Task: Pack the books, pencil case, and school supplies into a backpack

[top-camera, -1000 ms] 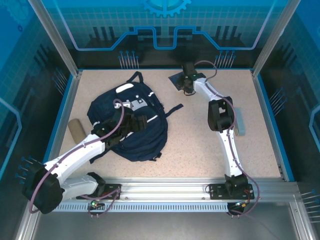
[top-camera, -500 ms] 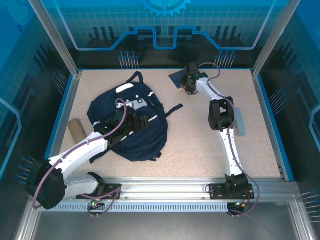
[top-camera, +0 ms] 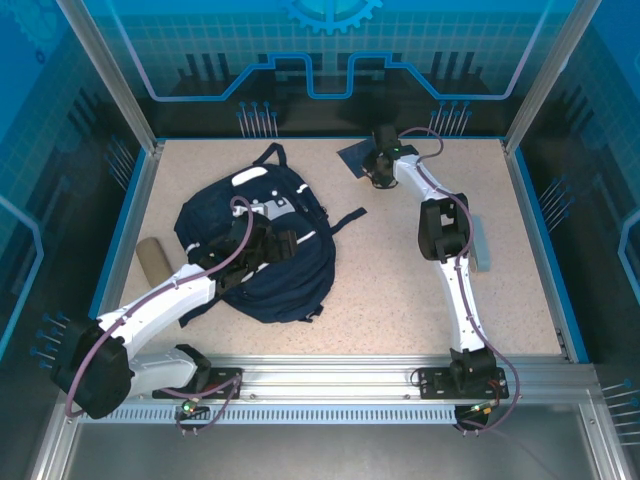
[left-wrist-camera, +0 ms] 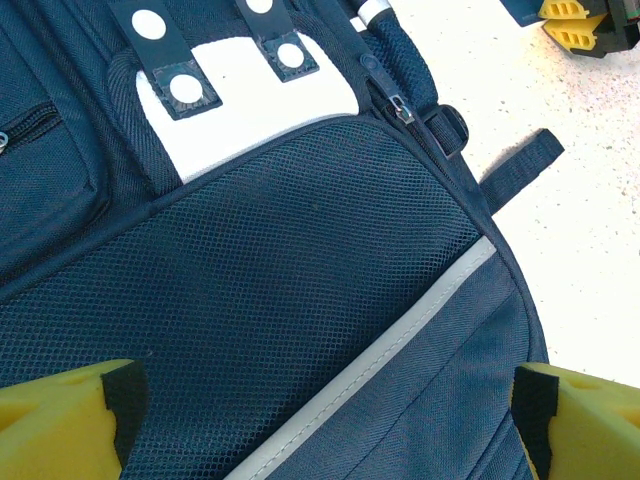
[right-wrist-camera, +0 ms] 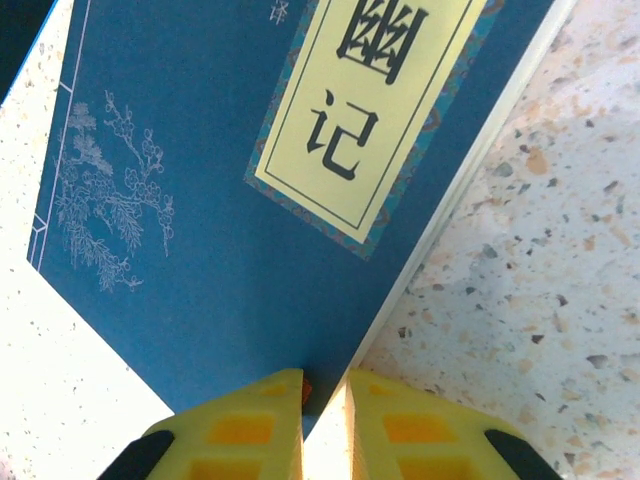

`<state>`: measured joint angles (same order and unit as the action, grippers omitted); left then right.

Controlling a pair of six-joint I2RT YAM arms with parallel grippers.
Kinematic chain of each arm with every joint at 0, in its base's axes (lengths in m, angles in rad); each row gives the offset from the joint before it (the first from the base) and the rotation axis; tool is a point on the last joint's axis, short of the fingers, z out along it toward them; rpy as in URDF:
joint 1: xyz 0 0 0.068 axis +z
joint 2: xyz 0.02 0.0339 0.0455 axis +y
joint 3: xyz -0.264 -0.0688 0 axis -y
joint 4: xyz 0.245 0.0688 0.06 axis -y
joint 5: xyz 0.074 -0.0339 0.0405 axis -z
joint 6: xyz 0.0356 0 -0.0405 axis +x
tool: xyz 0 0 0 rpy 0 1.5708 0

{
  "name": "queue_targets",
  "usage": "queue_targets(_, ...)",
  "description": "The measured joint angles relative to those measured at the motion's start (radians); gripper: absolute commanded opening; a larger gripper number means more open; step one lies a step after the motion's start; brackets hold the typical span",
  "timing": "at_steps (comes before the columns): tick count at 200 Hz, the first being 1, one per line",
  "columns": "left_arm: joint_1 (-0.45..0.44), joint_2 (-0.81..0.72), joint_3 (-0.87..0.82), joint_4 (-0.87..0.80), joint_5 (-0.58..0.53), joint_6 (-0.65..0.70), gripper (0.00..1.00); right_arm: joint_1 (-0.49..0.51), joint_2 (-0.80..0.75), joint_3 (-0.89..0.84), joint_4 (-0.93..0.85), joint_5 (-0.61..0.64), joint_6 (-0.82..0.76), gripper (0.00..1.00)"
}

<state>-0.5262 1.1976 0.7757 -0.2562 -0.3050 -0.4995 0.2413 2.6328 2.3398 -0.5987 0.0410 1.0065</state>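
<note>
At the far edge of the table (top-camera: 400,280), the right pincer (right-wrist-camera: 325,400) is nearly clenched at a corner of the navy book (right-wrist-camera: 200,220), grip unclear. The left pincer (left-wrist-camera: 320,420), released, hovers over the backpack (top-camera: 300,275). The pencil case (top-camera: 152,260) lies unpacked near the left edge.

We look down on a speckled table (top-camera: 400,290), where a navy backpack (top-camera: 290,285) lies flat left of centre. The left gripper (top-camera: 280,245) hangs over the backpack's middle. A tan pencil case (top-camera: 152,260) lies near the backpack at the frame's left edge. At upper centre, the right gripper (top-camera: 375,168) meets a navy book (top-camera: 352,155); from this height we cannot judge its grip.
</note>
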Motion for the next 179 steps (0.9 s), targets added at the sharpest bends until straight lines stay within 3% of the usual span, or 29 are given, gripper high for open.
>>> queue_targets(90,0.0,0.0,0.0,-0.002,0.0,0.0,0.96,-0.055,-0.297,-0.47,0.019,-0.043,-0.085,0.24)
queue_targets(117,0.001,0.0,0.0,-0.01,0.006,0.0,0.96,-0.069,-0.413,-0.624,-0.035,0.0,-0.129,0.34)
queue_targets(153,0.001,-0.001,0.0,-0.023,0.015,0.0,0.96,-0.06,-0.475,-0.645,-0.067,0.062,-0.213,0.52)
queue_targets(179,0.001,-0.002,0.0,-0.027,0.015,-0.002,0.96,-0.033,-0.464,-0.57,-0.082,0.072,-0.266,0.53)
